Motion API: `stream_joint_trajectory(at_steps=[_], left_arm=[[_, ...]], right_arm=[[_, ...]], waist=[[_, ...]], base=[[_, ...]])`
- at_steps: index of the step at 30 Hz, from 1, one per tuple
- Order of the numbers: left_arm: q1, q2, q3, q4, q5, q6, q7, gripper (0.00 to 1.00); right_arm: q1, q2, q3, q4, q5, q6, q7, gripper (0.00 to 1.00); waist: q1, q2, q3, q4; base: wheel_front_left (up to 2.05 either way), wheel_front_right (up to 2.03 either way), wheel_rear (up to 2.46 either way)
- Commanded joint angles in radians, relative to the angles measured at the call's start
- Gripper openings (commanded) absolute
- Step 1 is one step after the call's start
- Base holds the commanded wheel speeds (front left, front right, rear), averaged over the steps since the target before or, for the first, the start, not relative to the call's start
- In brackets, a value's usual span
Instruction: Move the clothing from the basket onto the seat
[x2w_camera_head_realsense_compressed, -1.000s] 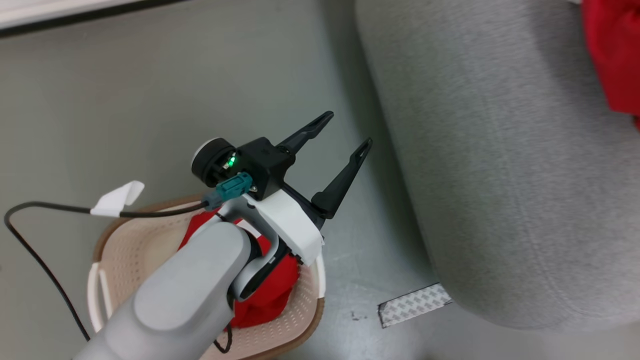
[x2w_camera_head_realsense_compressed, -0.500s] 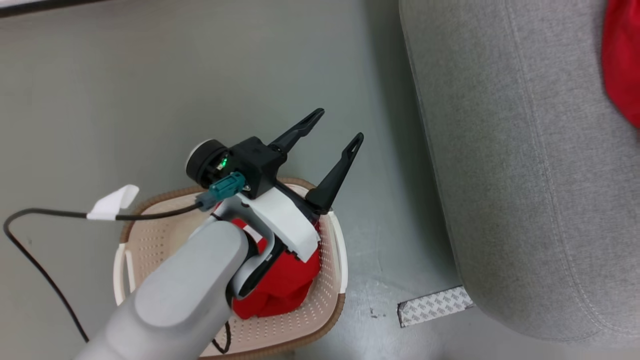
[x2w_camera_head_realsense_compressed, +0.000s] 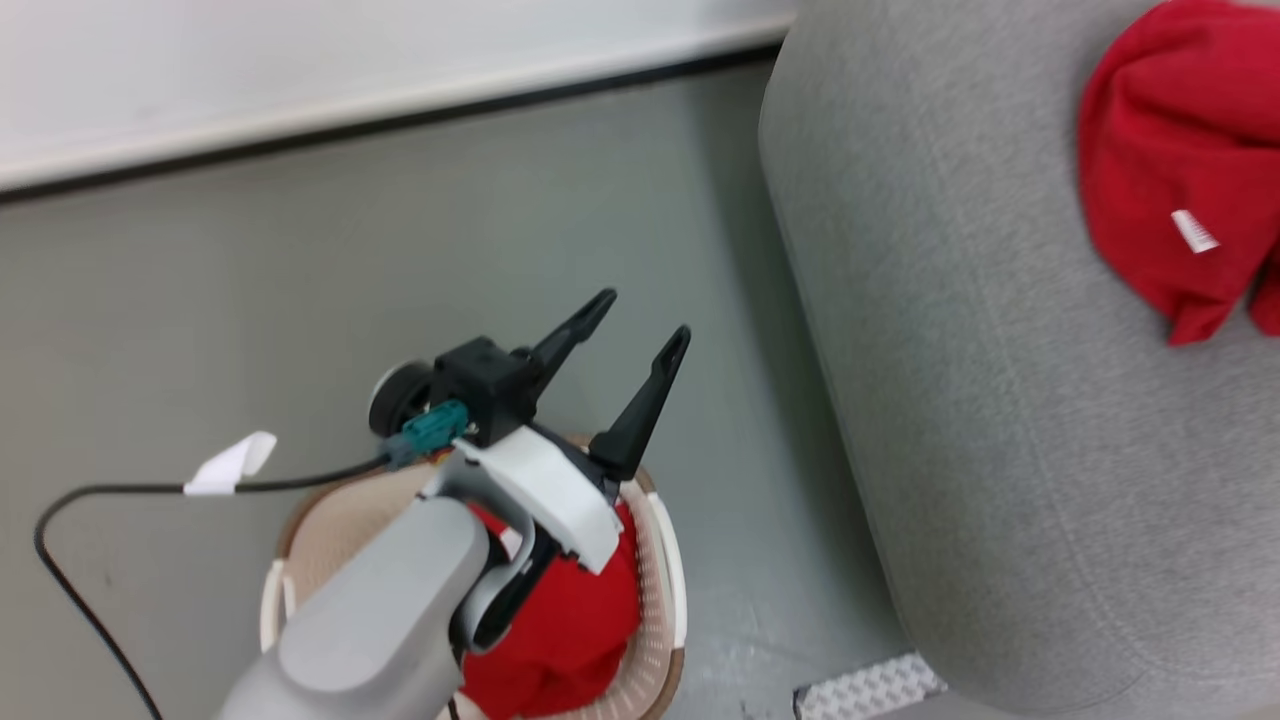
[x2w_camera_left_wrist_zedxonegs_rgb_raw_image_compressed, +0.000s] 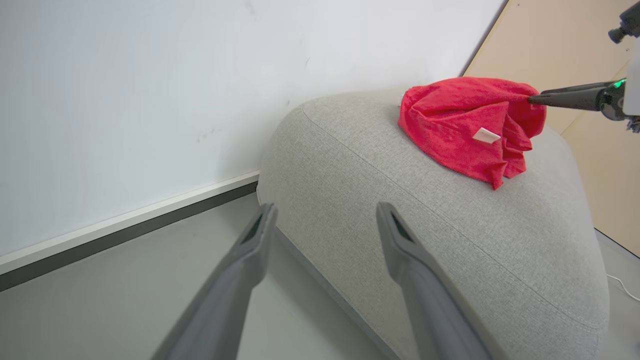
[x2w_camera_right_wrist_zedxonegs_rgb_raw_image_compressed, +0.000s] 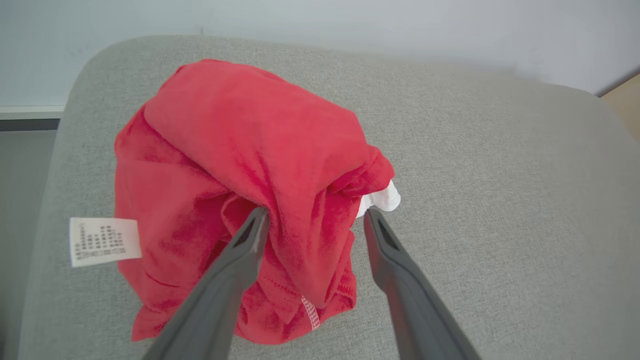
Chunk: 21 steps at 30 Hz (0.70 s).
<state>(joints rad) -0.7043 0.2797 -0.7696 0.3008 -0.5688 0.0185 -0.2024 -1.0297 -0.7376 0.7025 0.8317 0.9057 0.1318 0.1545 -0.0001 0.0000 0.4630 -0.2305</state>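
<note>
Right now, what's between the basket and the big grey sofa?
Just bare grey floor, plus a small white bumpy strip lying by the sofa, seen in the head view.

Bare indoor room: grey floor (x2w_camera_head_realsense_compressed: 300, 250), white wall (x2w_camera_left_wrist_zedxonegs_rgb_raw_image_compressed: 125, 100), sofa (x2w_camera_head_realsense_compressed: 1000, 450).

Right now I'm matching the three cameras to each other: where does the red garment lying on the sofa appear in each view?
Head view: the red garment is at the upper right, on the grey sofa.
Left wrist view: the garment is right of centre near the top, on the sofa's crown.
Right wrist view: the garment is large, centre-left.
Shared landmark: the garment's white label.
</note>
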Motion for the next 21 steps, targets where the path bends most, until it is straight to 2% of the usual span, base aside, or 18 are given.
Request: stream_joint_trajectory(at_steps=[1, 11, 21], left_arm=[[0.028, 0.001, 0.005, 0.008, -0.011, 0.0, -0.01, 1.0], [0.155, 0.013, 0.059, 0.02, -0.062, 0.028, -0.052, 1.0], [0.28, 0.059, 0.16, -0.01, -0.097, 0.087, -0.061, 1.0]], right_arm=[[0.022, -0.016, 0.019, -0.014, 0.009, -0.002, 0.001, 1.0], [0.066, -0.11, 0.101, -0.184, 0.028, -0.002, -0.123, 1.0], [0.212, -0.087, 0.041, -0.326, 0.077, -0.002, -0.277, 1.0]], waist=[[0.0001, 0.0, -0.076, -0.008], [0.0001, 0.0, -0.303, 0.02], [0.0001, 0.0, -0.447, 0.088]], base=[[0.0, 0.0, 0.0], [0.0, 0.0, 0.0], [0.0, 0.0, 0.0]])
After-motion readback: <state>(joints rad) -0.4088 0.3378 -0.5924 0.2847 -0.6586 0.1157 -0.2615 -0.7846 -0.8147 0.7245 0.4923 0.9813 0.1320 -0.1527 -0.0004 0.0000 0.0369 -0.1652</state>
